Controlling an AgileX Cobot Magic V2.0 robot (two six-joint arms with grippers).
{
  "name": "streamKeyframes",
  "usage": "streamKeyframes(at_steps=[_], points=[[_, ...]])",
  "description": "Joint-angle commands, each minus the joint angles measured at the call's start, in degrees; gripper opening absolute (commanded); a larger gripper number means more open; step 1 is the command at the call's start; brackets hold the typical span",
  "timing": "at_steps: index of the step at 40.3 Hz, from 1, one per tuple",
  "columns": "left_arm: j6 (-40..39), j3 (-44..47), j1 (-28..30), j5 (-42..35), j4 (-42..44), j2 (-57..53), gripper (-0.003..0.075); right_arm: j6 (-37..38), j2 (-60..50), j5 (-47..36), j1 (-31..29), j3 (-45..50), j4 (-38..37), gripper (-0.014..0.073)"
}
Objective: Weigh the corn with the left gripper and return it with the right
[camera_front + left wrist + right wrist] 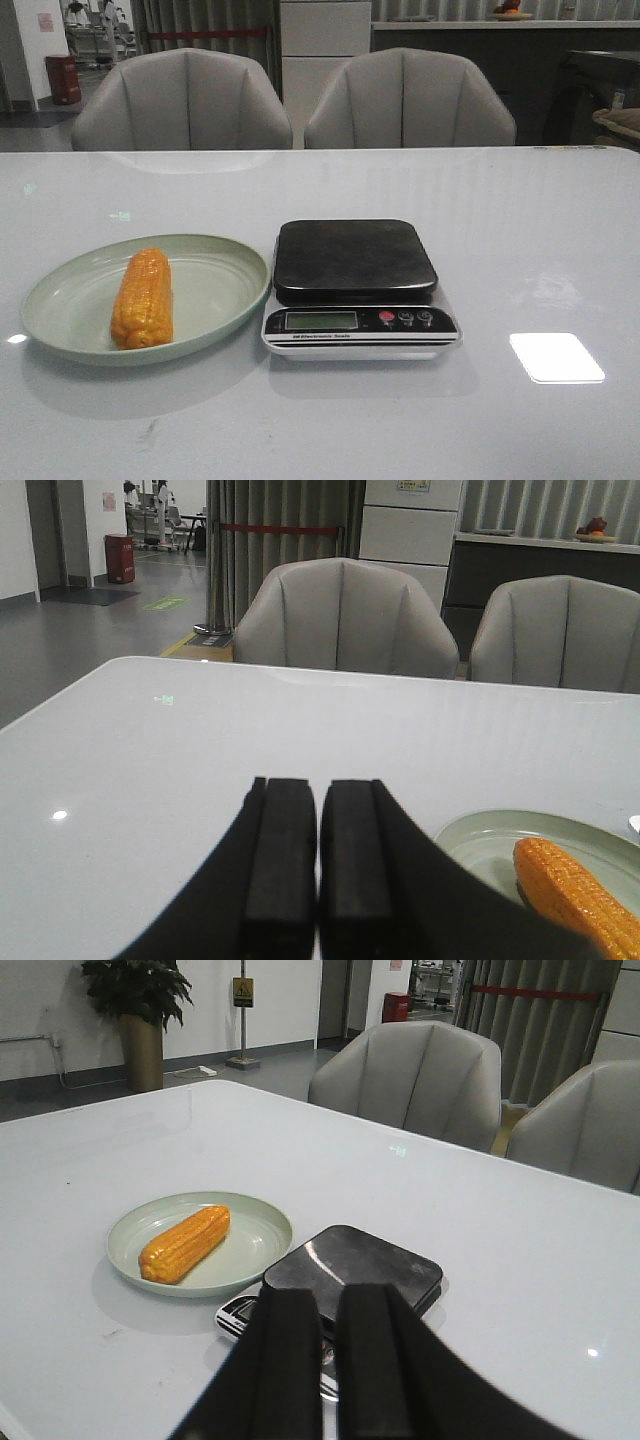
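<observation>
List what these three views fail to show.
- Scale readout: front view, digits too small and dim.
- Scale buttons and display: right wrist view, hidden behind right gripper.
- Corn and plate: left wrist view, cut off by the frame edge.
- Both arms: absent from front view.

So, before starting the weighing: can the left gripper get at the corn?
Probably yes: the corn lies uncovered on the plate, nothing between it and the shut left gripper.

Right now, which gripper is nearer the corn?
Left. The left gripper sits just beside the plate holding the corn; the right gripper hangs near the scale.
</observation>
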Motion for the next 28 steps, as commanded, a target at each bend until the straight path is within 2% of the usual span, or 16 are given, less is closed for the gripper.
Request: streamKeyframes(at_steps=[1,28], points=[[0.1,0.0,0.2,-5.0,-0.7,-1.1,0.0134,-0.4,0.6,-4.8,-0.3,-1.5,-0.6,0.0214],[0.1,0.0,0.2,-5.0,-0.7,-1.1,0.0134,-0.5,0.6,-5.1,-0.5,-1.2,-1.2,0.0204]])
